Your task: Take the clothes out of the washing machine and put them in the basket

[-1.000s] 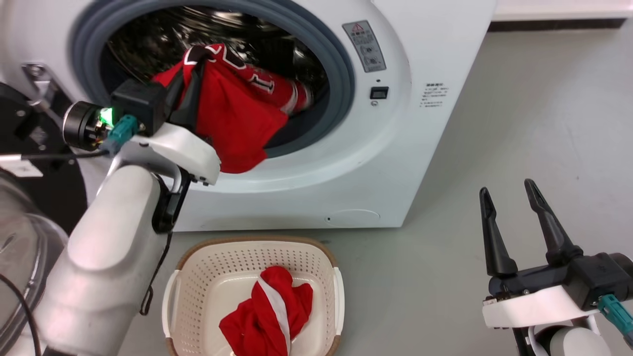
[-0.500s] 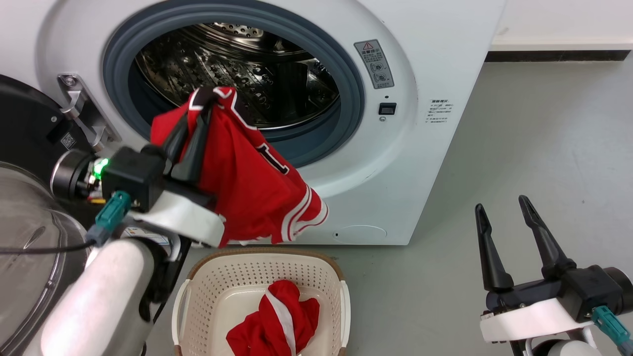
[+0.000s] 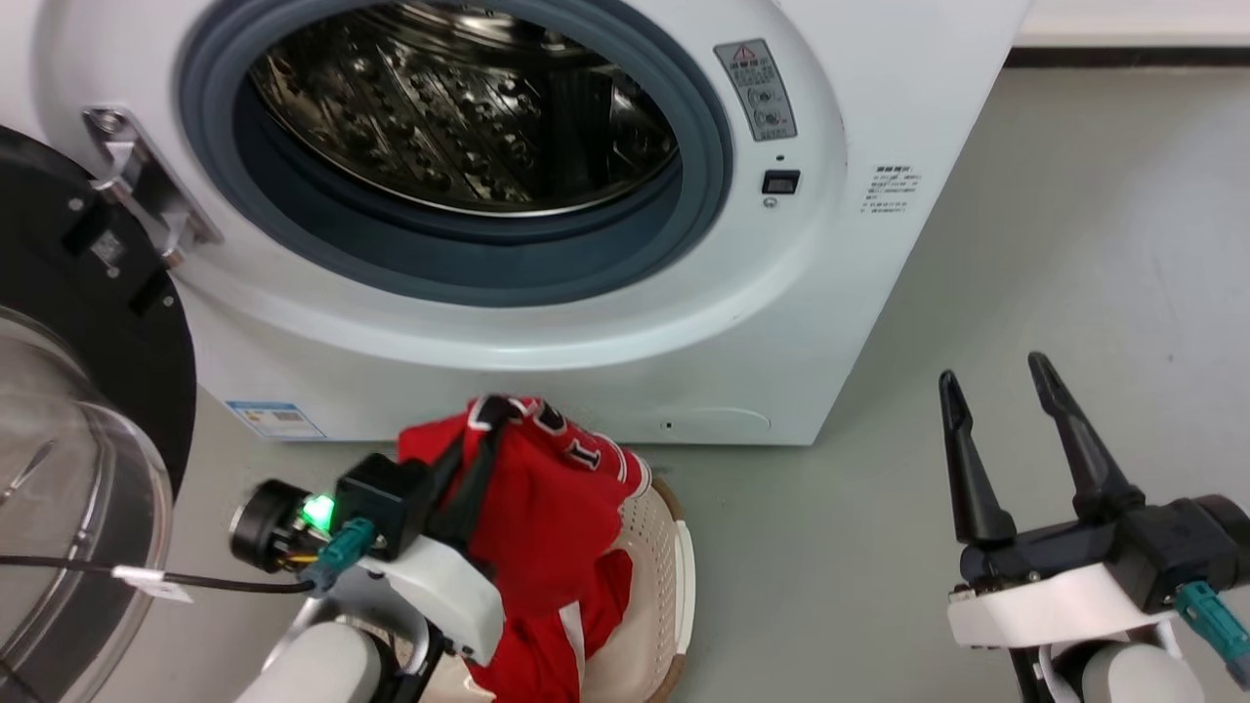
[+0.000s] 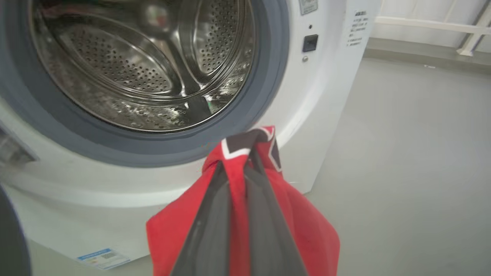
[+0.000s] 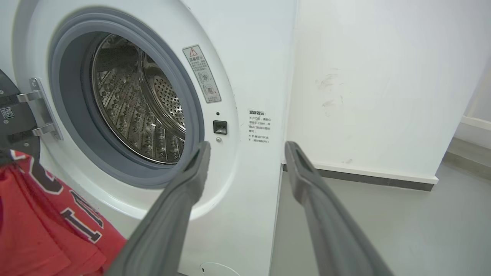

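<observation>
My left gripper (image 3: 493,410) is shut on the collar of the red jersey (image 3: 552,498), which hangs down into the cream basket (image 3: 669,576) on the floor before the washing machine (image 3: 801,322). In the left wrist view the left gripper (image 4: 251,147) pinches the jersey (image 4: 310,230) at its black-and-white collar. The jersey (image 5: 42,230) with its numerals is at the lower left of the right wrist view. A second red garment with a white stripe (image 3: 576,625) lies in the basket under it. The steel drum (image 3: 459,98) looks bare. My right gripper (image 3: 991,386) stands open over the floor at the right.
The black-rimmed glass door (image 3: 68,469) hangs open at the left, close to my left arm. Its hinge bracket (image 3: 146,195) juts from the machine's front. Grey floor (image 3: 1074,244) stretches to the right, up to a white wall (image 5: 383,76).
My left gripper has carried the jersey from the drum opening down to the basket, where it now drapes over the other garment. The head camera has shifted. The right gripper stays put.
</observation>
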Robot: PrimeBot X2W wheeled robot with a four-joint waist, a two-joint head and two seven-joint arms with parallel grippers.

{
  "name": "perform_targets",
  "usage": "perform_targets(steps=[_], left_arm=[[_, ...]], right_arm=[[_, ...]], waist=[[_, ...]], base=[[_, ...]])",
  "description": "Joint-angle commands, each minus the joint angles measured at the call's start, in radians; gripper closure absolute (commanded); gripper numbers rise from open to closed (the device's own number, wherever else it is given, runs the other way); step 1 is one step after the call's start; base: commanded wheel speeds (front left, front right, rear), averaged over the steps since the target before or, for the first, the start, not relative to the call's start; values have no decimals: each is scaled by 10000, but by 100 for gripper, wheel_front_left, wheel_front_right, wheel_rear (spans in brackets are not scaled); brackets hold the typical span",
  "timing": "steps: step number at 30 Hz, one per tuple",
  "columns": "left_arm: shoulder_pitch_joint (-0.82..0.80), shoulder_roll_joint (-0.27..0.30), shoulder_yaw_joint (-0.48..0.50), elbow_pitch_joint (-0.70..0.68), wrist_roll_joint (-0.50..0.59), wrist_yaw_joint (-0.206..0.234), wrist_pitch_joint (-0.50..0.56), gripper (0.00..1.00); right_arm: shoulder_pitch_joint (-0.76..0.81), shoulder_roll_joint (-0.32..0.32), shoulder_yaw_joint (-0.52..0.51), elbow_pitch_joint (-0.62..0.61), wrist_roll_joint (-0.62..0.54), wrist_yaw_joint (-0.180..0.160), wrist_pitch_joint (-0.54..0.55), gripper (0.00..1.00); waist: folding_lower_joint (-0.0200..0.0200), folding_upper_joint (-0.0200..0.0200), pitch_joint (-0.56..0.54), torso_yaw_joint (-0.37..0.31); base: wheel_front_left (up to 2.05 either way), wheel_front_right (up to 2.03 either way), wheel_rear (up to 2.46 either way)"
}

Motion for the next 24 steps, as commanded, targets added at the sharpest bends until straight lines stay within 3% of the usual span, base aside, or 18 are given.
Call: perform_targets(steps=[1,13,24], left_arm=[[21,-129,-42,358,-50,-91,-173,100],[-1598,-1195,-456,5697,-235,-1191,-1126,100],[-4191,-2173,-1019,10399,167,-1940,-1132,100]], right_arm=[[-213,6,-3,-53,-29,-7,-24,0],[-1571,6,-49,-392,-26,-7,-23,0],[-2812,9,-129,-735,126,-7,-23,0]], waist=[[0,-1,406,-131],[0,-1,2971,-888],[0,-1,5169,-1362]], base=[[0,0,0],[0,0,0],[0,0,0]])
